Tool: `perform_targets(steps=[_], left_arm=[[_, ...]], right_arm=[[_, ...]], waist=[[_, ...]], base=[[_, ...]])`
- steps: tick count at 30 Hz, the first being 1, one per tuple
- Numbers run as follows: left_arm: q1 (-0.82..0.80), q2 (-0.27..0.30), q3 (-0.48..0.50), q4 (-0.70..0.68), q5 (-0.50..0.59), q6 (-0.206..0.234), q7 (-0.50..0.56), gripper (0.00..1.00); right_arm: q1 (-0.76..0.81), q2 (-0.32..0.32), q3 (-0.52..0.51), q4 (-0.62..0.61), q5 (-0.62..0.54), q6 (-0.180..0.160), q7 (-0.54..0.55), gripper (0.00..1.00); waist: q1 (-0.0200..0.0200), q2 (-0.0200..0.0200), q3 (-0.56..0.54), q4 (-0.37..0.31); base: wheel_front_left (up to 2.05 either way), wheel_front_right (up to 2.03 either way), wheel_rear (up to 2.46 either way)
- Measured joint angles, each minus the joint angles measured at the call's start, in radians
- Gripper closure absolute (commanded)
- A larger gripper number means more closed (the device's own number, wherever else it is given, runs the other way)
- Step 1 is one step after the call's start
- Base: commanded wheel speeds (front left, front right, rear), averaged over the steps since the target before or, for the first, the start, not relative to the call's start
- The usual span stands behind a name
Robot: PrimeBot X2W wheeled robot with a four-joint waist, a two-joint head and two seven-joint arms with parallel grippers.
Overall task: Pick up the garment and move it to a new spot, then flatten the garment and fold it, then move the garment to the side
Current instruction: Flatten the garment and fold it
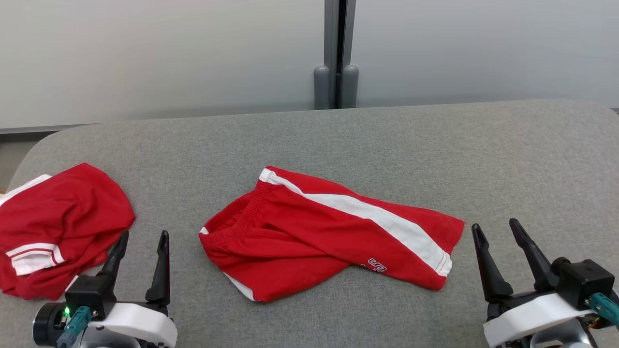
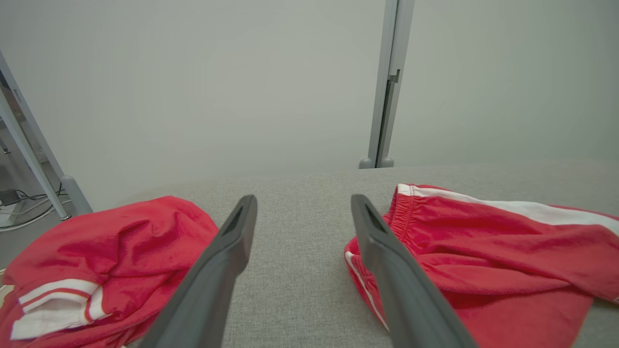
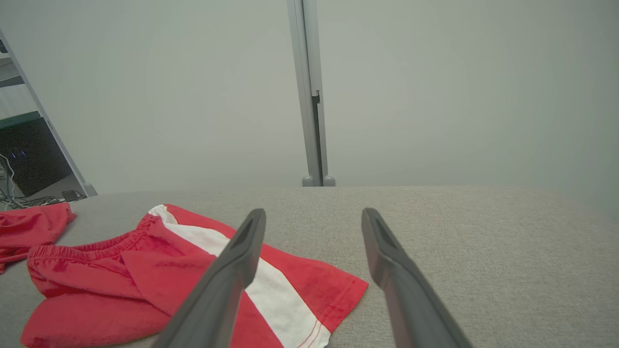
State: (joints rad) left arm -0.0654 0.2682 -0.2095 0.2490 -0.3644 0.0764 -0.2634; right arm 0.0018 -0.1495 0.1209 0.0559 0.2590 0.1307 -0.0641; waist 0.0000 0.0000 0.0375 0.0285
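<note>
Grey padded table (image 1: 338, 145) carries red shorts (image 1: 319, 232), rumpled and half doubled over. Either side of the shorts, left gripper (image 1: 144, 235) and right gripper (image 1: 494, 224) hover with fingers apart, empty. Another red garment (image 1: 58, 227) lies left of the shorts. Flattening, folding and setting aside seem not yet done.

The grey surface (image 1: 508, 159) lies bare across its right quarter and along its far edge. The red shorts (image 1: 314, 232) spread over the middle and a crumpled red garment (image 1: 58, 217) covers the near left corner, with a bare strip between them. A pale wall (image 1: 145, 58) and its post (image 1: 331, 43) close off the far side.
</note>
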Motion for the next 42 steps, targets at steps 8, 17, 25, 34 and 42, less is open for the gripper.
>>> perform_targets(steps=[8, 17, 25, 34, 42], left_arm=[[-0.017, -0.004, -0.022, 0.018, 0.003, -0.006, 0.005, 0.0], [-0.232, -0.066, -0.123, 0.085, 0.009, -0.09, 0.103, 0.0], [-0.449, -0.111, -0.173, 0.279, -0.025, -0.164, 0.218, 0.0], [-0.6, -0.112, -0.17, 0.535, -0.116, -0.198, 0.305, 0.0], [-0.655, -0.101, -0.231, 0.59, -0.203, -0.206, 0.302, 1.0]], right_arm=[[-0.002, 0.006, 0.007, 0.002, 0.0, 0.0, 0.0, 0.0], [-0.041, 0.006, 0.023, -0.008, 0.0, 0.0, 0.003, 0.0], [-0.09, 0.006, 0.051, 0.002, -0.001, 0.0, -0.001, 0.0], [-0.11, 0.01, 0.056, 0.035, 0.005, 0.0, -0.021, 0.0], [-0.109, 0.014, 0.065, 0.054, 0.016, 0.0, -0.026, 0.0]], waist=[[0.0, 0.0, 0.006, 0.0], [0.0, 0.0, 0.073, -0.016], [0.0, 0.0, 0.151, -0.062], [0.0, 0.0, 0.214, -0.135], [0.0, 0.0, 0.237, -0.155]], base=[[0.0, 0.0, 0.0], [0.0, 0.0, 0.0], [0.0, 0.0, 0.0], [0.0, 0.0, 0.0], [0.0, 0.0, 0.0]])
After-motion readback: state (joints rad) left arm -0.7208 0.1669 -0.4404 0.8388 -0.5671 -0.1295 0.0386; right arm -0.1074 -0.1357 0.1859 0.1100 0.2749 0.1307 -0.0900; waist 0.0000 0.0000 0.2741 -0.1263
